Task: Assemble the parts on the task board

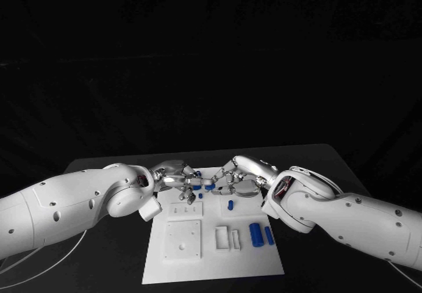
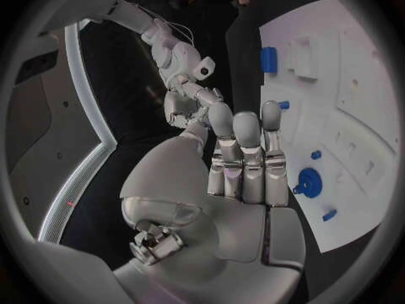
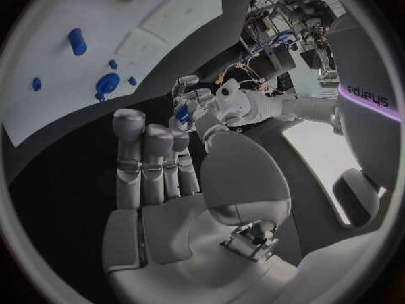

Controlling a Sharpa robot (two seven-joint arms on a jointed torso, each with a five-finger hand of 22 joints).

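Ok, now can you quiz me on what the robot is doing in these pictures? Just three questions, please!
1. True or false: the left hand and the right hand are close together over the far end of the task board.
2. What colour are the small parts on the board? A red, B blue, C green.
3. Fill in: the table under the board is ___.
Key: 1 true; 2 B; 3 black.
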